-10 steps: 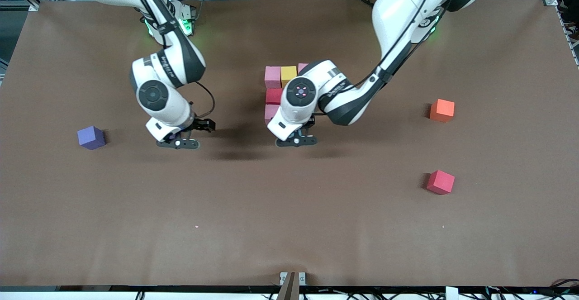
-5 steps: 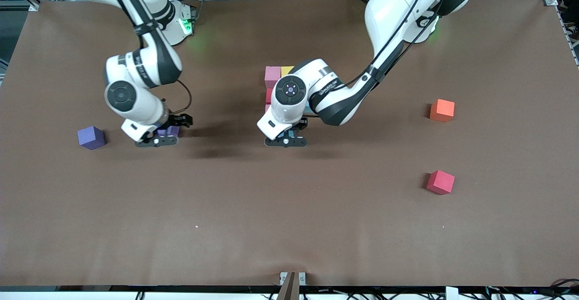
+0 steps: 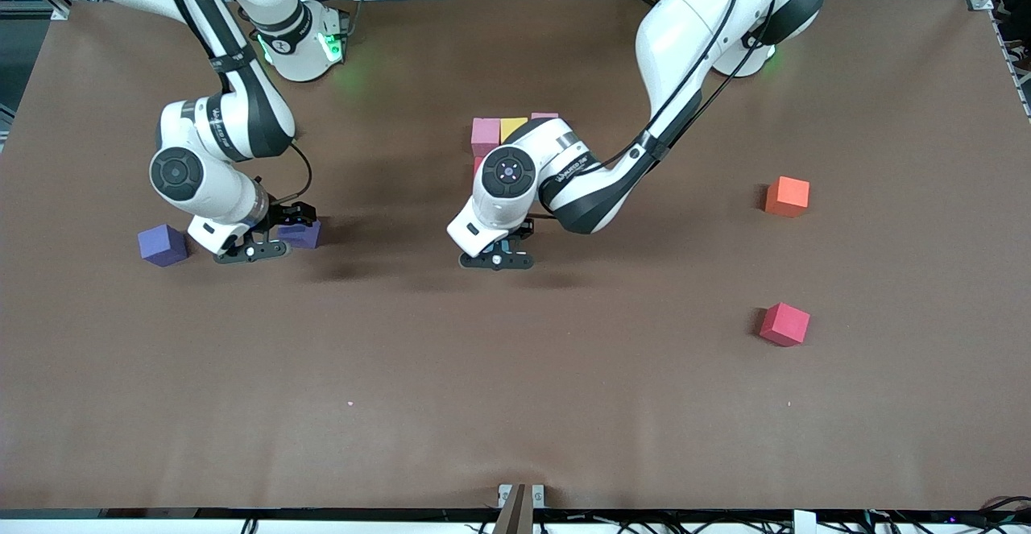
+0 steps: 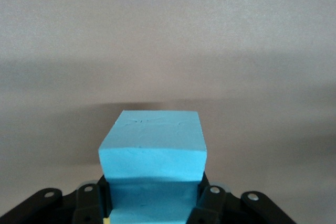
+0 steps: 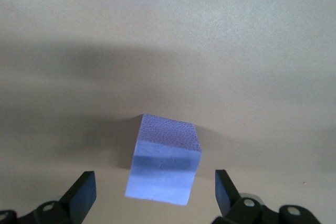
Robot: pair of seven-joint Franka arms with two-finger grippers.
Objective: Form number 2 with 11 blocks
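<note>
Currently, the scene reads as follows.

Left gripper (image 3: 497, 258): over bare table at the front-camera end of the partial number 2; fingers (image 4: 210, 199) clamped on a light blue block (image 4: 152, 153), which fills the gap between them in the left wrist view.

Right gripper (image 3: 251, 248): low over the table toward the right arm's end; fingers (image 5: 82, 192) spread wide with nothing gripped. In the right wrist view, a purple block (image 5: 165, 158) sits on the table between the two fingers, touching neither.

Second purple block (image 3: 163, 245): at 9 o'clock of the right gripper in the front view, just beside it, resting on the table.

Partial number 2 (image 3: 503, 133): at mid-table, largely hidden by the left arm's wrist. Visible cubes: pink block (image 3: 486, 136), yellow block (image 3: 512, 126) touching it, and a sliver of another pink block (image 3: 544, 116) in the same row. A red edge shows beneath the first pink block; the rest cannot be told.

Orange block (image 3: 787, 196): alone toward the left arm's end, well apart from the digit.

Red block (image 3: 784, 324): at 6 o'clock of the orange block in the front view, nearer the front camera, well apart.
</note>
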